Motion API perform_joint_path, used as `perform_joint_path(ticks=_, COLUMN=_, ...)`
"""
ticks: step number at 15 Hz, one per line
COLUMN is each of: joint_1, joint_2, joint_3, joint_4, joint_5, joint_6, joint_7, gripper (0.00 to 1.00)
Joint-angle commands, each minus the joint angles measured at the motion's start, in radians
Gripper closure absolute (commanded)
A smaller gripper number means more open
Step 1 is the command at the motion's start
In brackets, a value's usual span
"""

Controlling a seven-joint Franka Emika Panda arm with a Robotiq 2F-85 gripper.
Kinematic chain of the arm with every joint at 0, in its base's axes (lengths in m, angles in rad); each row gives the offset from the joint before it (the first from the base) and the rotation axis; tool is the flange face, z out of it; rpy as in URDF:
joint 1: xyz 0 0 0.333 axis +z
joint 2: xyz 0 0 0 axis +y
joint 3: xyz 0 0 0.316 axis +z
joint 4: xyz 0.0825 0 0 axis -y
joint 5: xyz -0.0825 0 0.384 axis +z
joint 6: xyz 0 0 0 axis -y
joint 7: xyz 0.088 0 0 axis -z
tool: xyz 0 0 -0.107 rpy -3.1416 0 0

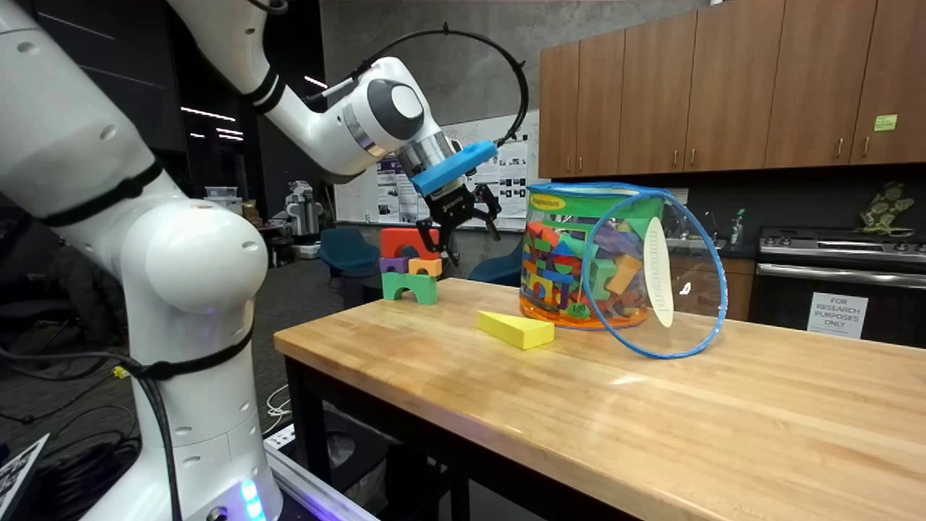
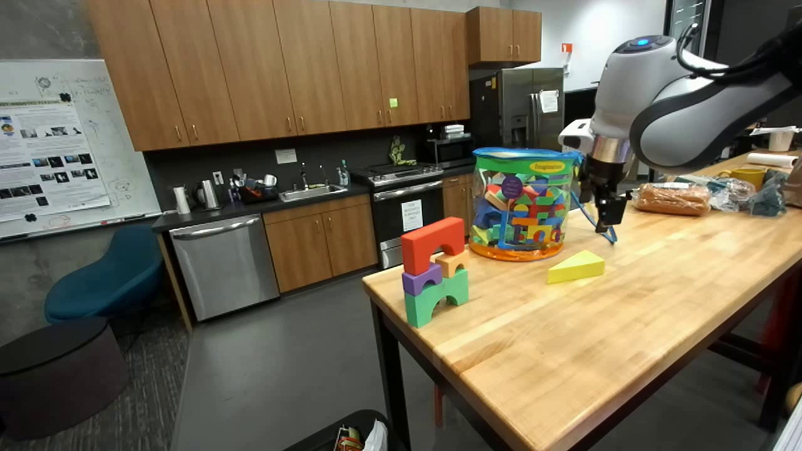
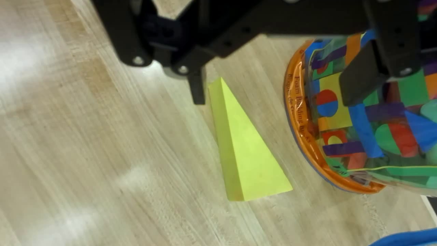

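Hovering above yellow wedge (image 3: 252, 153): gripper (image 1: 474, 244) (fingers (image 3: 362, 73) apart).

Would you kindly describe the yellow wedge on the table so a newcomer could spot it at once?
On the wooden table stands a big clear bag packed with coloured foam blocks. Beside it, apart from the small stack of arches, lies the yellow wedge, triangular face up. Unlike its neighbours, stacked or bagged, it lies alone on the bare wood.
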Motion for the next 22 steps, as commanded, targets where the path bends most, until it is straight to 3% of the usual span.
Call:
perform_joint_path(ticks=1, joint_1=-0.005, joint_2=0.119, joint_3=-0.022, joint_4=0.049, joint_5=-0.017, joint_6=0.024, joint_7=0.010, gripper=0.32)
perform_joint_path(ticks=6, joint_1=-0.003, joint_2=0.232, joint_3=-0.044, joint_4=0.097, joint_5=0.001, joint_6=0.053, joint_7=0.016, gripper=0.73)
perform_joint_path(ticks=10, joint_1=0.016, joint_2=0.282, joint_3=-0.072, joint_4=0.114, joint_5=0.100, joint_6=0.064, joint_7=0.051, gripper=0.99)
perform_joint_path(ticks=15, joint_1=0.036, joint_2=0.330, joint_3=-0.104, joint_4=0.126, joint_5=0.268, joint_6=0.090, joint_7=0.048, gripper=1.00)
perform_joint_path(ticks=22, joint_1=0.058, joint_2=0.418, joint_3=-0.123, joint_4=0.156, joint_5=0.404, joint_6=0.172, joint_7=0.023, gripper=1.00)
